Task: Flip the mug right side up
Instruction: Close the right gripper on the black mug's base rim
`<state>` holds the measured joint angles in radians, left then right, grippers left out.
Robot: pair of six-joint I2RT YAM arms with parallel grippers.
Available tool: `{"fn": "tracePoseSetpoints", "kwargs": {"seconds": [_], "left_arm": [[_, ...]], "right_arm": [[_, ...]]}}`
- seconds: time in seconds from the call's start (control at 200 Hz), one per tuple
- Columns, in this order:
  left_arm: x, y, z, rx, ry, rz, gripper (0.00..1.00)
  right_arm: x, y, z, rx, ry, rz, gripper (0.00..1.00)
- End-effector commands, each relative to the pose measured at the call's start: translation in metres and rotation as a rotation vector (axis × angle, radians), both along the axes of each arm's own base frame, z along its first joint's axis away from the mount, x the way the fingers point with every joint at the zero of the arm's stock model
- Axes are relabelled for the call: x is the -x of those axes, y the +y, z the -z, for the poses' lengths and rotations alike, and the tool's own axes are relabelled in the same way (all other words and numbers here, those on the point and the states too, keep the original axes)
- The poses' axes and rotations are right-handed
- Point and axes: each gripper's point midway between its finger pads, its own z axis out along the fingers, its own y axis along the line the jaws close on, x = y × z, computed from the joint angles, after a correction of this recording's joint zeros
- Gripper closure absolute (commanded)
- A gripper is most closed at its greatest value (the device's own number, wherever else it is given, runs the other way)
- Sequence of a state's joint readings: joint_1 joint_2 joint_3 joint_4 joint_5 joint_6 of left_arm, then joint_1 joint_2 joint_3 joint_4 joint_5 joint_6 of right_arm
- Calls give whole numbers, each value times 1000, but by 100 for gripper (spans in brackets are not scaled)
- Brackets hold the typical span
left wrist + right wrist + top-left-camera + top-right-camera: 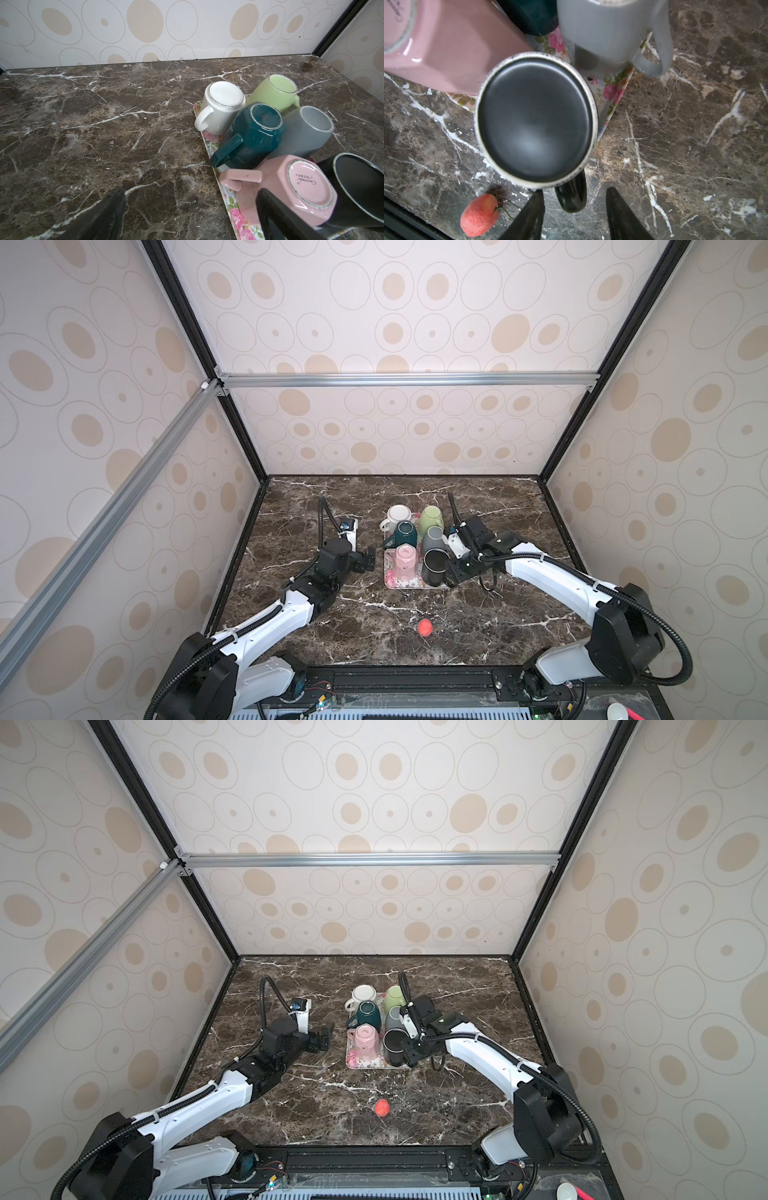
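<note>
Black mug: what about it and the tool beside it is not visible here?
- Right wrist view: the black mug hides its side wall under its top.
- Same view: the handle joins the mug out of sight.
- Same view: the right tool is cut by the picture's edge, only finger ends show.
- Left wrist view: the pink mug and the picture's edge hide much of it.

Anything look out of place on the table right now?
Yes: a small red fruit with a stem lies loose on the marble table near the front edge, well apart from the floral tray. It looks like a stray, unrelated to the job. Nothing looks spilled or broken.
</note>
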<state>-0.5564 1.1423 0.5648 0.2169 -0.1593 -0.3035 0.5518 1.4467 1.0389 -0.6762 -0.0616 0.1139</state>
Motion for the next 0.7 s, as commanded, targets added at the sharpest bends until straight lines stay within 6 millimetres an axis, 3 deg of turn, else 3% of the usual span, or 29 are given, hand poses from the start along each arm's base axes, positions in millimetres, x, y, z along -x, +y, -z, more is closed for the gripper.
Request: {"fn": "tracePoseSetpoints", "kwargs": {"seconds": [0.0, 0.695], "left_arm": [[-3, -4, -3, 18, -11, -3, 2], [-4, -4, 4, 9, 8, -5, 2]], "right_arm": [[-3, 8, 3, -14, 8, -17, 53], [-2, 9, 21, 97, 43, -75, 68]]}}
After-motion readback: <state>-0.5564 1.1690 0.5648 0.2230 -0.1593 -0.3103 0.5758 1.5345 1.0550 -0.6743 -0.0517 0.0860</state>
